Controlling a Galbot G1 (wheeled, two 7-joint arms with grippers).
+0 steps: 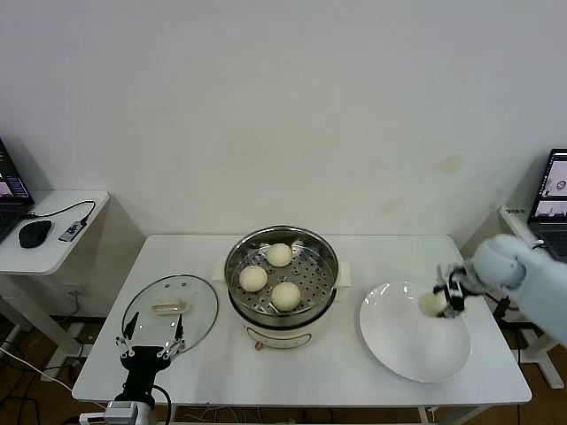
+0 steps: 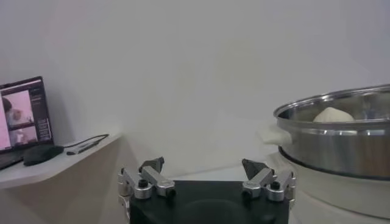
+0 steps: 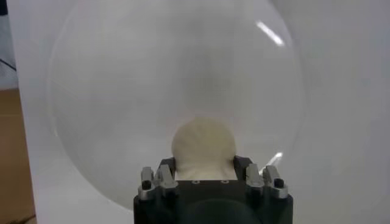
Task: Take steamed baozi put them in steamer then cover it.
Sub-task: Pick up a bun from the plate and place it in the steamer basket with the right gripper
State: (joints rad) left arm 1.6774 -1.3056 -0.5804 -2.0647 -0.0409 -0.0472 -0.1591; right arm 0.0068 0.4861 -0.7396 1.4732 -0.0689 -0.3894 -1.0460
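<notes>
The steamer stands mid-table with three steamed baozi on its perforated tray; the left wrist view shows its steel wall and one bun top. A fourth baozi is over the white plate, with my right gripper shut on it. In the right wrist view the jaws press both sides of that bun at the gripper. The glass cover lies flat on the table, left of the steamer. My left gripper hangs open at the cover's near edge, its jaws wide apart and holding nothing.
A side table to the left carries a mouse, a cable and a laptop. Another laptop stands at the far right. The plate lies close to the table's front right edge.
</notes>
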